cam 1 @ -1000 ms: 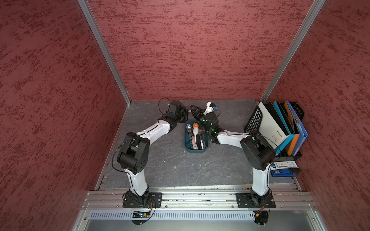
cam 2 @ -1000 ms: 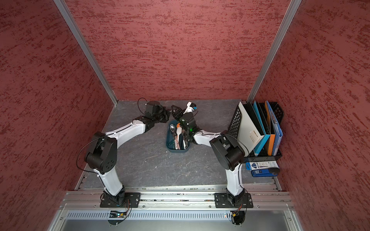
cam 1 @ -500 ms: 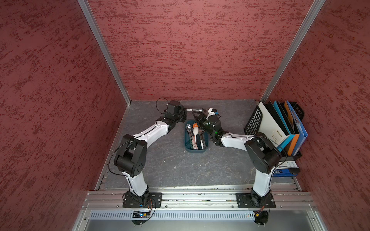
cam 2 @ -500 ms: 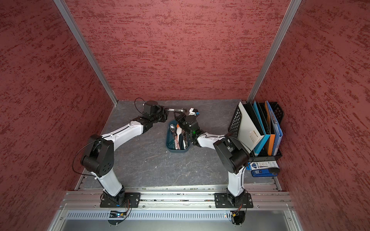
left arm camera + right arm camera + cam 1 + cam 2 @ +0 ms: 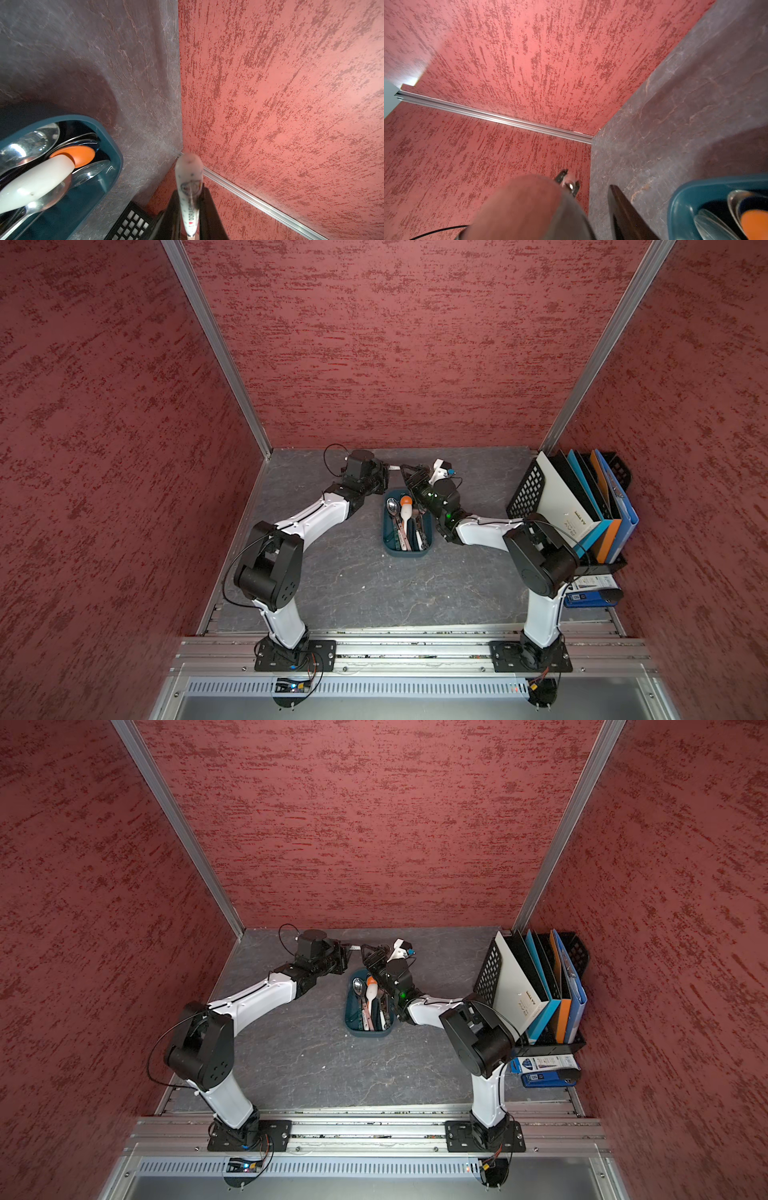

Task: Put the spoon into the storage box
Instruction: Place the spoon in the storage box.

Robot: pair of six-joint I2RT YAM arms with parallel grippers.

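1. The spoon [image 5: 188,172] is clamped by its handle in the closed left pincer [image 5: 190,193], just off the storage box's [image 5: 117,153] far end; released there, it would be dropped onto the counter [image 5: 83,62].
2. The right pincer [image 5: 409,476], half parted and apparently empty, is held beside that same end; the spoon could be knocked by it.

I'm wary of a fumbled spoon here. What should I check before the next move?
1. Spoon clamped in left gripper: ok.
2. Right gripper jaws open: ok.
3. Spoon inside storage box: not ok, it is held in the air past the box's far end.
4. Right gripper around the spoon: cannot tell.
5. Free room among the other spoons in the storage box: cannot tell.
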